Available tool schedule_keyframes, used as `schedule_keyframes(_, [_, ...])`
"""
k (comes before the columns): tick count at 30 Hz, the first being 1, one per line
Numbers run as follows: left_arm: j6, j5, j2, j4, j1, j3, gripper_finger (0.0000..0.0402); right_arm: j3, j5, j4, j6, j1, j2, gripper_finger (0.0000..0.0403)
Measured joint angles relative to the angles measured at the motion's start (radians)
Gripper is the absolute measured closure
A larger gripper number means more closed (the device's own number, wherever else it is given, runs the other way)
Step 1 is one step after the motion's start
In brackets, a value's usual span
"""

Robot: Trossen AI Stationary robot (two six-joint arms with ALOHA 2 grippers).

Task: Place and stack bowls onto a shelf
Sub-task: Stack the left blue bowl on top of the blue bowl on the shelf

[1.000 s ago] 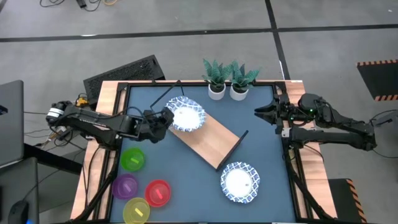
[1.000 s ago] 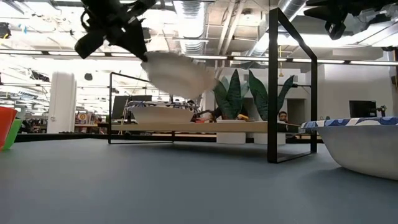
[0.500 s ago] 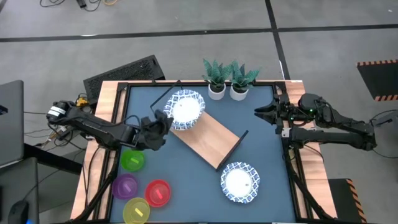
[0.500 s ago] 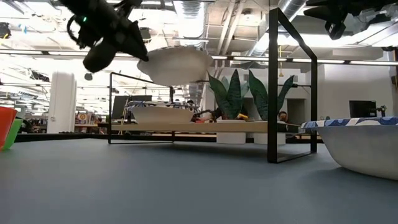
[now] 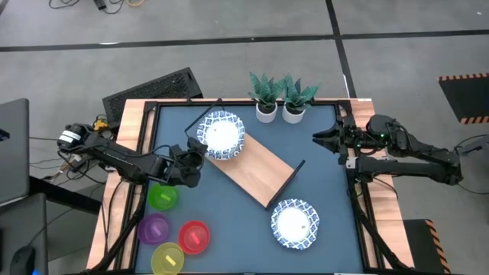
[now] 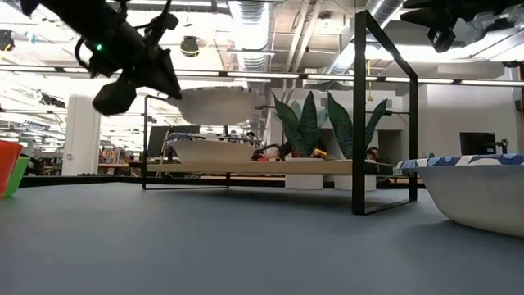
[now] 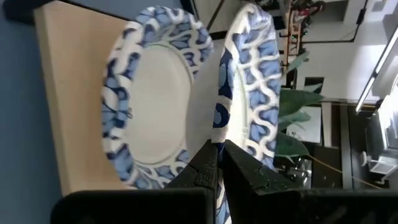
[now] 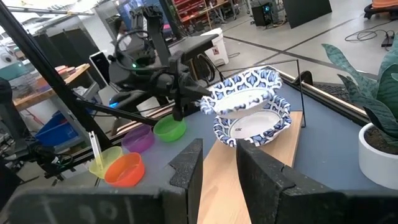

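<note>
My left gripper point(image 5: 195, 150) is shut on a white bowl with a blue patterned rim point(image 5: 221, 136), holding it level above a second such bowl point(image 6: 211, 152) that sits on the far-left end of the light-wood shelf point(image 5: 263, 169). The left wrist view shows both bowls, the held one point(image 7: 252, 99) and the shelf one point(image 7: 149, 106). A third patterned bowl point(image 5: 294, 223) rests on the table near the shelf's right end. Green point(image 5: 162, 197), purple point(image 5: 153, 228), red point(image 5: 194, 237) and yellow point(image 5: 168, 258) bowls sit at the near left. My right gripper point(image 8: 221, 163) waits open at the table's right edge. My left gripper pinches the patterned bowl's rim point(image 7: 216, 127) between its two fingers, on the bowl's left side. The fingers come level from the table's left. The bowl is lifted clear and level, just above the bowl on the shelf point(image 6: 217, 104).
Two small white plant pots point(image 5: 266, 111) point(image 5: 293, 113) stand at the far edge behind the shelf. The shelf's black wire frame point(image 6: 385, 115) rises at each end. Bare blue tabletop point(image 5: 229, 221) lies between the small bowls and the third patterned bowl.
My left gripper has moved down and toward the table's left, turning the held bowl from tilted to level. The bowl has come lower, closer over the bowl on the shelf. The right arm has kept still.
</note>
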Motion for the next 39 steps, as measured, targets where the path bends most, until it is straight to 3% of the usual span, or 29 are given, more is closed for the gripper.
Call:
schedule_keyframes(7, [-0.001,-0.001,0.000,0.071,0.010,-0.074,0.0401,0.000,0.000,0.000,0.000,0.000,0.000,0.0280])
schedule_keyframes(21, [0.010,0.049,0.015,0.024,0.020,-0.076,0.0401,0.000,0.000,0.000,0.001,0.000,0.000,0.0280])
schedule_keyframes(31, [0.024,0.080,0.118,0.157,0.024,-0.076,0.0401,0.000,0.000,0.001,0.003,0.000,0.000,0.0280])
schedule_keyframes(39, [0.028,0.083,0.132,0.187,0.027,-0.076,0.0401,0.000,0.000,0.000,0.002,0.000,0.000,0.0280])
